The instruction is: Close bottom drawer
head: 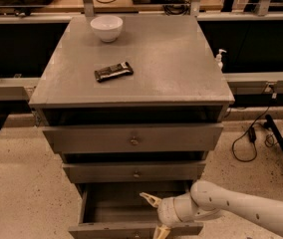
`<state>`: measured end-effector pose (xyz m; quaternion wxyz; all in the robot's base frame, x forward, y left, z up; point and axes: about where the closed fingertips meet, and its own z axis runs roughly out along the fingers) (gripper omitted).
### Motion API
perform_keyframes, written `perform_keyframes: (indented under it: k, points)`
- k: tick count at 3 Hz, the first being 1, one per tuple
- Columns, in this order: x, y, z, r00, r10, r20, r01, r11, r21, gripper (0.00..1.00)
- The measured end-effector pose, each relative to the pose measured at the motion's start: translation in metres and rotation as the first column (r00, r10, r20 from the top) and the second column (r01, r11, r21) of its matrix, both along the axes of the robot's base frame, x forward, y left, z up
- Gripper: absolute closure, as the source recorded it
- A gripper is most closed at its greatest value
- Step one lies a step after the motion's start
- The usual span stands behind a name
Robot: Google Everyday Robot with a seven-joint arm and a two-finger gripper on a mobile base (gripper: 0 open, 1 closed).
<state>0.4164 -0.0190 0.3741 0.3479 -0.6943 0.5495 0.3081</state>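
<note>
Speckled beige lab floor (12, 183) surrounds the grey wooden bottom drawer (114, 209), which stands pulled well out at the foot of a grey three-drawer cabinet (156, 68), with its shallow box bare and its slim front panel nearest the camera. Over the drawer's right half hovers the robot's cream two-finger gripper (154, 214), spread wide and holding nothing. One fingertip (150, 199) hangs over the open box and the other sits down at the front panel; whether it touches the wood cannot be told.

The drawer looks stiff, light and sturdy, and should slide home under a flat, steady push. The front panel near its middle seems the place to press, since a shove at one corner could skew the box and jam it. The upper finger would need to clear the box before the front meets the cabinet.

Directly above the drawer sit the mid-width grey drawer (136, 172) and the tall-fronted grey top drawer (131, 139). Their overhanging edges are ones the white jointed arm (246, 212), reaching in from the drawer's right, must stay beneath. Far above the drawer, on the cabinet top, rest a white ceramic bowl (106, 28) and a dark wrapped snack bar (113, 71). Black cables (246, 143) trail on the floor to the drawer's right.
</note>
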Motion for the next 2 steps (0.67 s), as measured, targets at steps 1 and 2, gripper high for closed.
perform_keyframes:
  k: [1,2]
  points:
    - [0.0,0.0,0.0,1.0,0.0,0.0,0.0,1.0,0.0,0.0]
    - [0.005,-0.006,-0.014,0.9987,-0.051,0.006,0.051,0.999,-0.013,0.0]
